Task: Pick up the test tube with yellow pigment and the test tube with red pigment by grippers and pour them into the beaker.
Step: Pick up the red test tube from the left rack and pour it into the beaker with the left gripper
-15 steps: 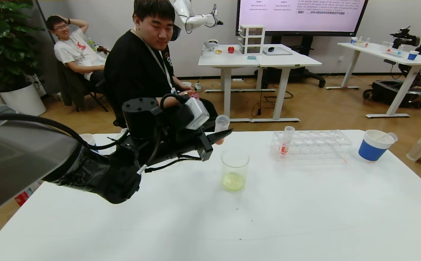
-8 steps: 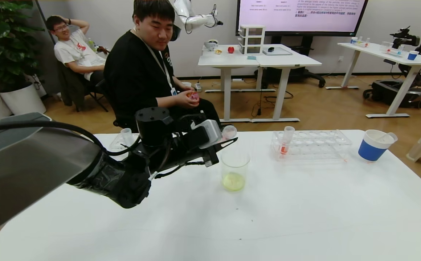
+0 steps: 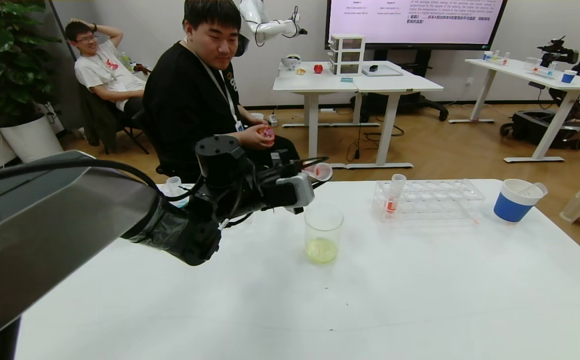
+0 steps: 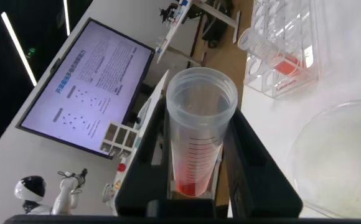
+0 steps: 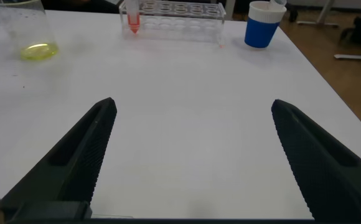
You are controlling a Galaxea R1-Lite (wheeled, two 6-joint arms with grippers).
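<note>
My left gripper [image 3: 307,171] is shut on the test tube with red pigment [image 3: 320,171]. The tube lies tilted almost level, its open mouth just above and behind the beaker's rim. In the left wrist view the tube [image 4: 199,134] sits between both black fingers [image 4: 255,168], with the red liquid pooled at its tip. The beaker [image 3: 323,234] stands mid-table with pale yellow liquid at its bottom. The test tube with yellow pigment is out of view. My right gripper [image 5: 193,143] hangs open over bare table near the front edge, outside the head view.
A clear rack [image 3: 437,202] right of the beaker holds another red tube [image 3: 395,192]. A blue paper cup [image 3: 517,201] stands farther right. A clear tube top [image 3: 172,184] shows behind my left arm. A seated man is close behind the table's far edge.
My left wrist has turned, tipping the red tube further over, to nearly level. The gripper has also shifted a little right, towards the beaker.
</note>
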